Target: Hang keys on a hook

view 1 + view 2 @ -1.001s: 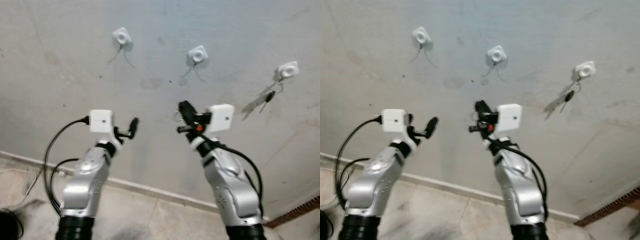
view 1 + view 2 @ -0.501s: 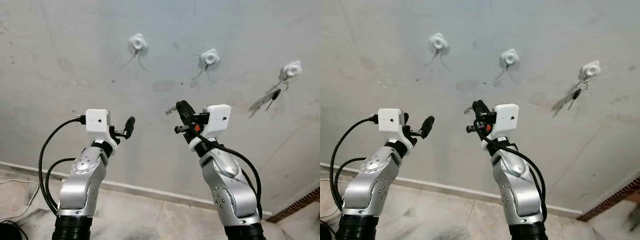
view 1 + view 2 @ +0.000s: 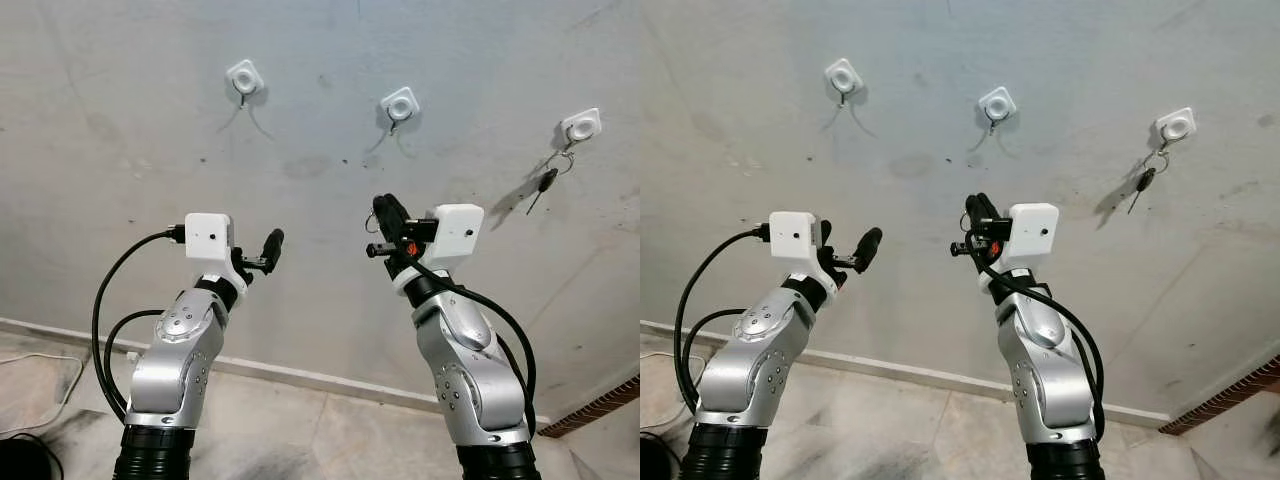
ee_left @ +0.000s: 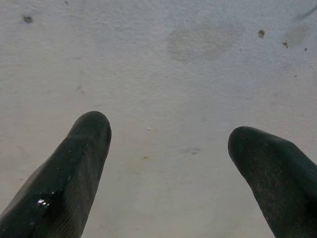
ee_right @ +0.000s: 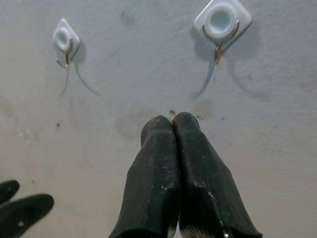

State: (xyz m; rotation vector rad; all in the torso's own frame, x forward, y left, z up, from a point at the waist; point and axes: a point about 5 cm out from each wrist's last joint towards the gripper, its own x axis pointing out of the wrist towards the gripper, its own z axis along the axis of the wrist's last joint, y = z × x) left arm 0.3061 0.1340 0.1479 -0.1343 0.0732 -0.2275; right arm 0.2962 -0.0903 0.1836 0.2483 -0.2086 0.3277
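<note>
Three white hooks sit in a row on the grey wall: left hook (image 3: 244, 76), middle hook (image 3: 399, 103), right hook (image 3: 581, 124). A set of keys with a dark fob (image 3: 545, 181) hangs from the right hook. My right gripper (image 3: 385, 212) is raised below the middle hook (image 5: 221, 21). Its fingers (image 5: 161, 144) are pressed shut, and a small metal key ring (image 3: 372, 223) shows at their side. My left gripper (image 3: 271, 243) is raised below the left hook, open and holding nothing, and faces bare wall (image 4: 198, 74).
A pale skirting strip (image 3: 300, 375) runs along the foot of the wall above the tiled floor. A black cable (image 3: 100, 310) loops from my left wrist. A brick-coloured edge (image 3: 600, 405) shows at the lower right.
The whole view swayed sideways and back, so the camera moved. Both arms hold much the same raised pose, and the right gripper stays shut.
</note>
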